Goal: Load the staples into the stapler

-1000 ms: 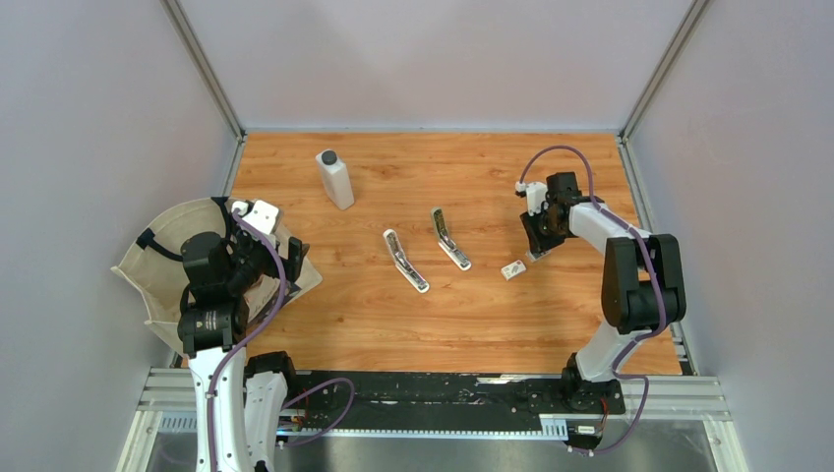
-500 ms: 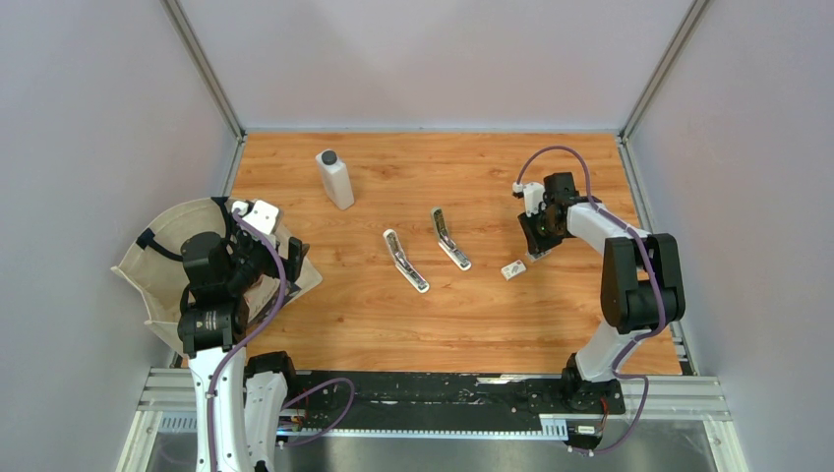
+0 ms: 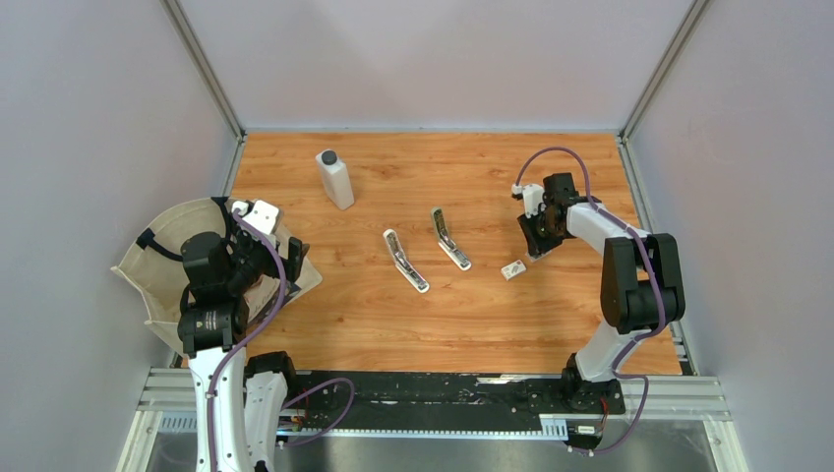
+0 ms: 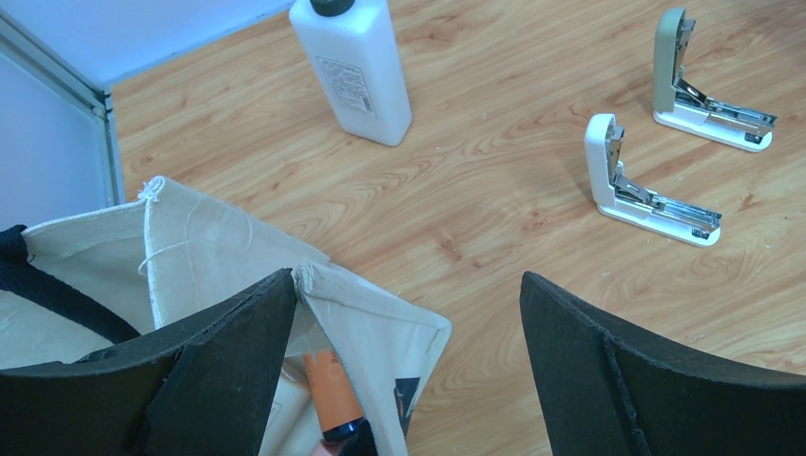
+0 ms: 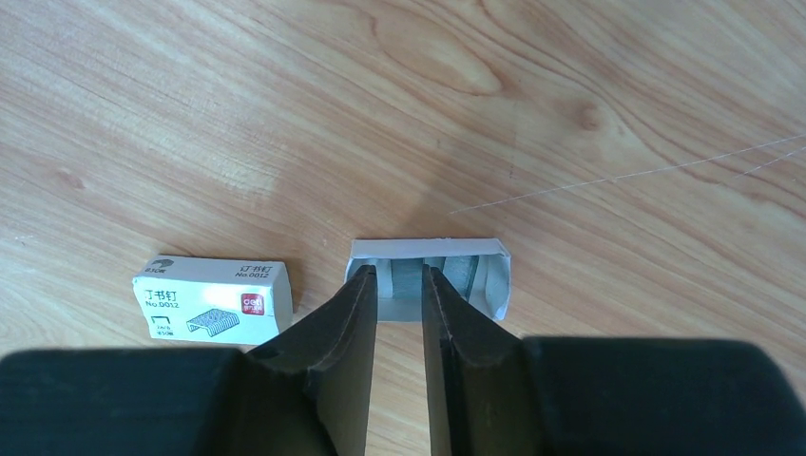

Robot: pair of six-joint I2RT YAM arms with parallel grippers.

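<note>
Two staplers lie hinged open mid-table: a white stapler [image 3: 405, 261] [image 4: 637, 185] and a grey-green stapler [image 3: 449, 239] [image 4: 703, 95]. The staples are to their right. A tiny white printed box [image 3: 512, 268] [image 5: 214, 297] lies on the wood. Beside it sits its open pale tray [image 5: 485, 261] with grey staple strips inside. My right gripper [image 3: 536, 253] [image 5: 399, 275] reaches down into that tray. Its fingers stand narrowly apart, not yet closed on a staple strip [image 5: 400, 290]. Over the bag at the far left, my left gripper [image 3: 280, 258] [image 4: 407, 277] hangs wide open and holds nothing.
A white bottle [image 3: 334, 179] [image 4: 352, 66] with a dark cap stands at the back left. A cream canvas bag [image 3: 167, 265] [image 4: 190, 275] lies over the table's left edge with an orange marker [image 4: 328, 385] inside. Grey walls enclose three sides.
The right wrist has shifted very slightly over the tray. Nothing else has moved.
</note>
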